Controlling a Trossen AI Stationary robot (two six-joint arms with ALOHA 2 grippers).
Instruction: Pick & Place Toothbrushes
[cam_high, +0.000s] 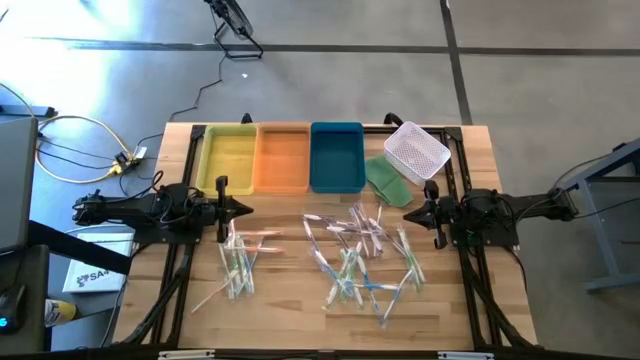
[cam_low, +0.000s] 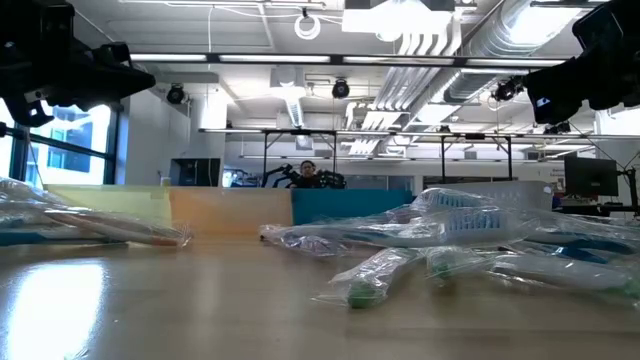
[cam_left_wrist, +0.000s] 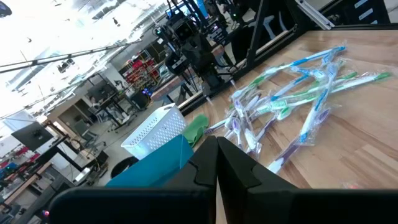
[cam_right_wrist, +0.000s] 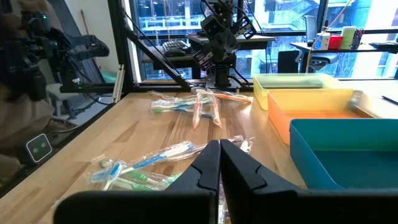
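Toothbrushes (cam_high: 360, 255) in clear wrappers lie scattered on the wooden table (cam_high: 290, 300), in two loose groups: a small cluster near the left arm and a larger tangle toward the right arm. None sits in a tray. Along the far edge, a yellow tray (cam_high: 229, 157), an orange tray (cam_high: 283, 157) and a blue tray (cam_high: 336, 156) stand side by side, touching. A white mesh basket (cam_high: 416, 152) rests tilted beside the blue tray, partly over a green cloth-like item (cam_high: 386, 180). Left gripper (cam_high: 243, 208) hovers beside the small cluster, fingers pressed together, holding nothing. Right gripper (cam_high: 410, 213) hangs near the basket, fingers likewise closed and empty. Both face inward across the table.
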